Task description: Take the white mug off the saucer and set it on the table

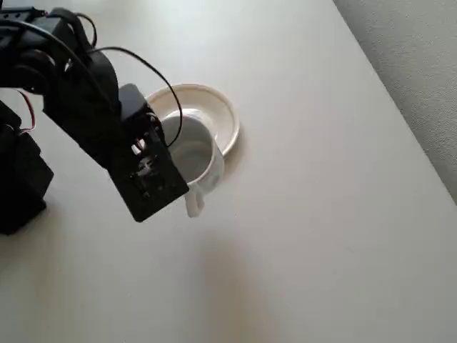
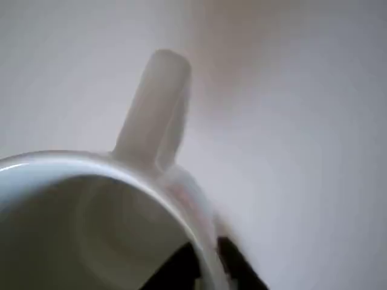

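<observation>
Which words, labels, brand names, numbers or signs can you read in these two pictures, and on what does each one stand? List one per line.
None can be read.
White mug: no print legible in the overhead view; the wrist view is too blurred to show any.
Saucer: plain, no lettering.
Hand and black arm: no label can be made out.
Table: bare of text.

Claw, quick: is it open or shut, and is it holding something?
Claw: shut on the white mug, one finger inside the rim, one outside.
</observation>
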Robot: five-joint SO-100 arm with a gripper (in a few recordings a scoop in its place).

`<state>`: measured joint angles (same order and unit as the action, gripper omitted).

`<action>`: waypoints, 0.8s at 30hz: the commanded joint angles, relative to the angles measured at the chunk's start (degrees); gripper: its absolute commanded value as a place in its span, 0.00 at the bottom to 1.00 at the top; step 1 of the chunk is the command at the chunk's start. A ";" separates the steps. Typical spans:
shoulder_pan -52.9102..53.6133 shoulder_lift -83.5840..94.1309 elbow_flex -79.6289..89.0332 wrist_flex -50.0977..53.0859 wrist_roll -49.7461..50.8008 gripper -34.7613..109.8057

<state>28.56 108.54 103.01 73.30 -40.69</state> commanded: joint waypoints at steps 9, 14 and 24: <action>4.92 0.18 11.78 -13.54 -5.54 0.23; 7.12 1.41 11.25 -14.50 -8.09 0.23; 7.91 6.06 11.34 -13.62 -11.16 0.23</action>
<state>35.24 108.19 115.49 60.73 -50.98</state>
